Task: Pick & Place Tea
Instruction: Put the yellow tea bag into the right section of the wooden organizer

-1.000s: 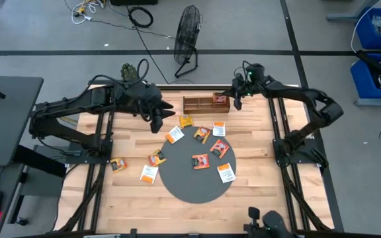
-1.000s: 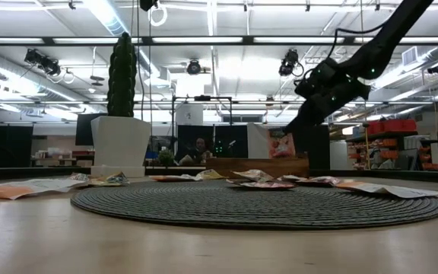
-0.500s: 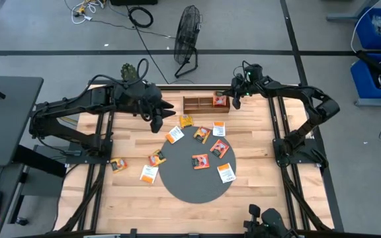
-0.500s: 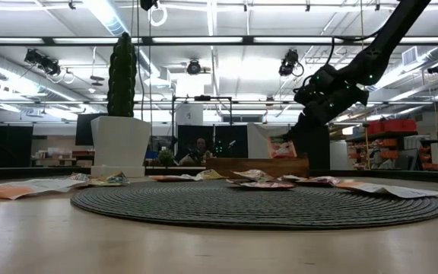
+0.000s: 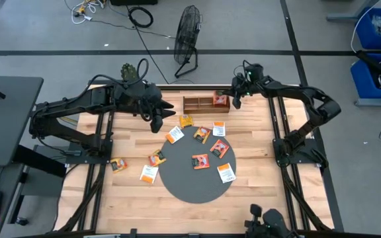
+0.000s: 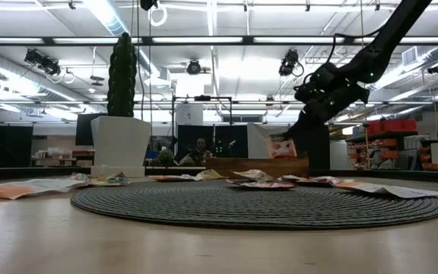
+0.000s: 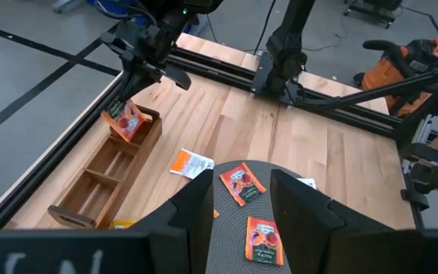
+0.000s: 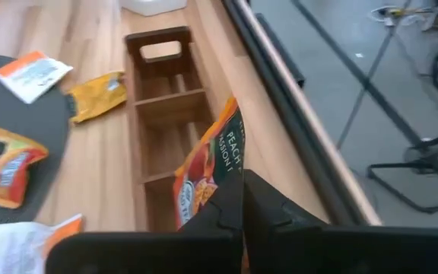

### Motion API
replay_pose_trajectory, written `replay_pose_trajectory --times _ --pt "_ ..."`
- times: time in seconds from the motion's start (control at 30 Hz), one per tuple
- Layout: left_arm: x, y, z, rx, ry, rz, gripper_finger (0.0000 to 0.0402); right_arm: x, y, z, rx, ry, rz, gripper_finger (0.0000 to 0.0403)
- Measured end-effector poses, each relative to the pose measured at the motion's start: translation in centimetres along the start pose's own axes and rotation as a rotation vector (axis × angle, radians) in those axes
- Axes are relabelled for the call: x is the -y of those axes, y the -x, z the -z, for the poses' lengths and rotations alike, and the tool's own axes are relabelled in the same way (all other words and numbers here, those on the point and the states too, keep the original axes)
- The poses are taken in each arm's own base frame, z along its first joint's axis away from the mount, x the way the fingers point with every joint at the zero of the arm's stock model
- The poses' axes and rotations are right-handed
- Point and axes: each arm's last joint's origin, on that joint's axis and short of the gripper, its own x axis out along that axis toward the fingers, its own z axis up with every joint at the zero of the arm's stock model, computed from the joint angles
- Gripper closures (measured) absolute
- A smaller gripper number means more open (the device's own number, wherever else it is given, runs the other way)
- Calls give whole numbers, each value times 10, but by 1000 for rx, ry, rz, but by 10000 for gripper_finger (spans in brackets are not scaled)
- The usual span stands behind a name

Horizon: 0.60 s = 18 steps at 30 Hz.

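Observation:
My right gripper (image 5: pixel 234 99) (image 8: pixel 242 207) is shut on an orange tea sachet (image 8: pixel 210 169) (image 5: pixel 220 100) just above the right end compartment of the brown wooden tray (image 5: pixel 200 104) (image 7: pixel 101 183). Whether the sachet's lower edge touches the tray, I cannot tell. Several other sachets lie flat on the dark round mat (image 5: pixel 180 178) and on the wood around it, such as one (image 5: pixel 200 161) on the mat and one (image 5: pixel 118 164) on bare wood. My left gripper (image 5: pixel 156 123) (image 7: pixel 243 205) hovers open above the mat's far left edge, holding nothing. My right gripper pinches the sachet's upper edge (image 8: pixel 223 192) between its two fingers (image 8: pixel 220 221). The fingers slant down from above and from the table's right. The sachet hangs on edge below them (image 7: pixel 125 120), tilted, over the tray's end compartment (image 6: pixel 283 147).
A white pot with a tall green cactus (image 6: pixel 122 114) stands at the table's far left corner (image 5: pixel 132 71). The tray has several compartments along the far edge (image 8: pixel 162 99). Bare wood lies near the table's front edge (image 5: pixel 197 215).
My right gripper, still shut on the sachet, has sunk a little toward the tray's right end and tipped slightly steeper. The sachet has come down with it. The left arm and the loose sachets have kept still.

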Motion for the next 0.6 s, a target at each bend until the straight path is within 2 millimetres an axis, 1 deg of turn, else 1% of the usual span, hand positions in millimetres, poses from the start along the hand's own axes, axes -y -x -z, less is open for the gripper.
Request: replay_pose_trajectory --times 0.1,0.6 --pt "0 0 0 0 0 -1 266 0 4 -3 5 9 18 403" --pt "-5 0 -1 4 5 -20 266 -3 4 2 -36 5 -20 403"
